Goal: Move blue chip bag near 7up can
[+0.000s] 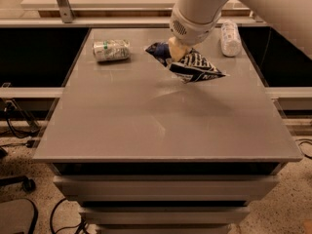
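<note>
The blue chip bag (192, 66) is a crumpled navy foil bag with white lettering. It hangs in the air above the grey table (146, 126), a little right of the table's middle at the back. My gripper (176, 49) is shut on the bag's upper middle, under the white arm that comes in from the top right. The 7up can (111, 50) is silver-white with green markings. It lies on its side at the table's back left, a short way left of the bag and apart from it.
A whitish clear plastic bottle (230, 38) lies at the table's back right, right of the arm. A raised shelf edge (97, 18) runs behind the table. Cables lie on the floor at the lower left (19, 126).
</note>
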### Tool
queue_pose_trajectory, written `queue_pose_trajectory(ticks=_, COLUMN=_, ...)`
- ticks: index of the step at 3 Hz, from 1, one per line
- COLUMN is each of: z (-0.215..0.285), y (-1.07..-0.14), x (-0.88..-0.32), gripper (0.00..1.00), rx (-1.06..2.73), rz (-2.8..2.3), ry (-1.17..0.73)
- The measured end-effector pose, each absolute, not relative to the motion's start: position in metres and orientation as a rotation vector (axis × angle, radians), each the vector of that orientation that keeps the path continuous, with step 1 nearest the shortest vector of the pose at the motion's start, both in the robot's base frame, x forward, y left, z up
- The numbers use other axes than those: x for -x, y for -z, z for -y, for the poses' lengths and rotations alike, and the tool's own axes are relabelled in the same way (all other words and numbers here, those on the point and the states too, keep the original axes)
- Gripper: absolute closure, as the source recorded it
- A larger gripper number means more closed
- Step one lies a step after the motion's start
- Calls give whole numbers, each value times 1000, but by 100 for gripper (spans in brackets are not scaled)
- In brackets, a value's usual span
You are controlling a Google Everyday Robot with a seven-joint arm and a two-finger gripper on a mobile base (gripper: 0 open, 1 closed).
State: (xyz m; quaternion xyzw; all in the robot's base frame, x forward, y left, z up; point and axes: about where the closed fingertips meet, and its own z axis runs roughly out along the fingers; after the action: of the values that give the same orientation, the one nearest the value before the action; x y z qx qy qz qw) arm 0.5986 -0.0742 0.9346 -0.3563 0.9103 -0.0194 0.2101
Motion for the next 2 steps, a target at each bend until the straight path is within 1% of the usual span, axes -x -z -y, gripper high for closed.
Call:
queue_pose_trajectory(ticks=1, z=65, y=-936, x=-610, gripper=100, rx=919, rz=-2537, ry=82)
queue_pose_trajectory(ticks=2, z=47, y=-937, x=-638, gripper=100, rx=813, rz=-2539, ry=123)
